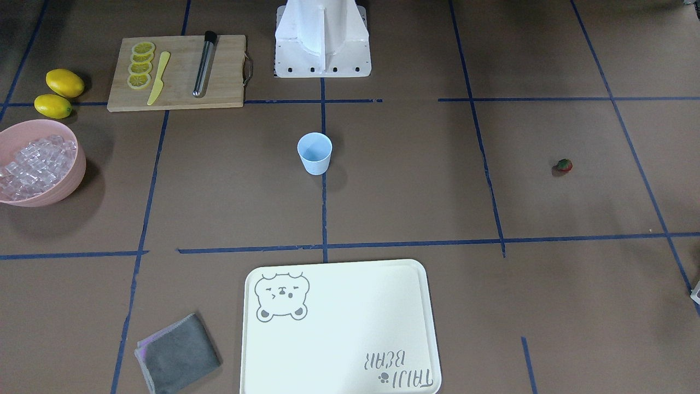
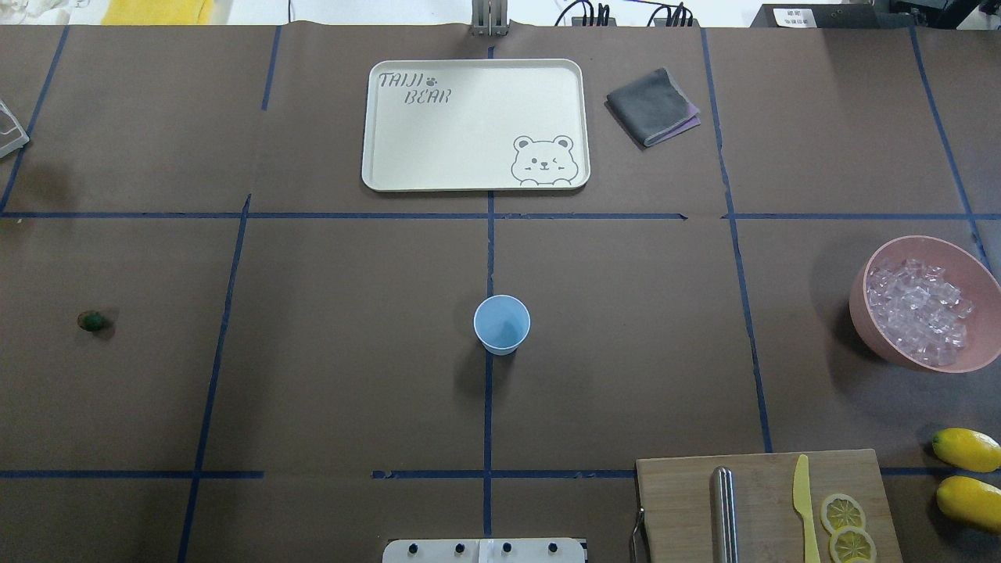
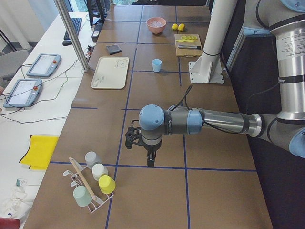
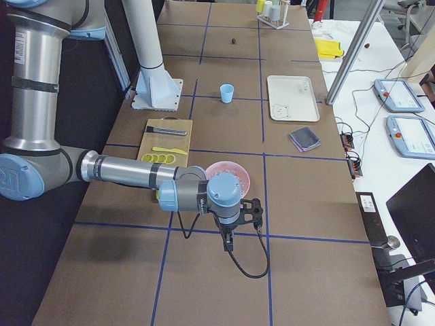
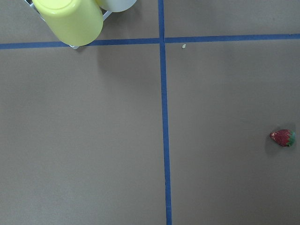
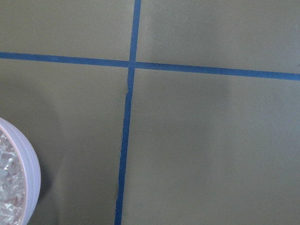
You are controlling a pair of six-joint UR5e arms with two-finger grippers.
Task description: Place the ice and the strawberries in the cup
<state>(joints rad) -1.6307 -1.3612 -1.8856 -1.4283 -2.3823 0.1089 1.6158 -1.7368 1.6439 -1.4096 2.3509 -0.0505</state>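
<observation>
1. Zero pieces sit in the cup (image 1: 314, 154); we see it empty mid-table.
2. The strawberry (image 1: 564, 165) lies well apart from it; the ice (image 1: 33, 164) fills the pink bowl (image 1: 71, 180).
3. We cannot tell whether the left gripper (image 3: 150, 161) or the right gripper (image 4: 230, 243) is spread.

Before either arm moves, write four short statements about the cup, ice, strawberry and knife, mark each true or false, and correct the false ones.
1. The cup is empty. True.
2. The ice is in the cup. False: it is in the pink bowl.
3. The strawberry lies on the tray. False: it lies on the bare table, far from the tray.
4. The knife lies on the board. True.
</observation>
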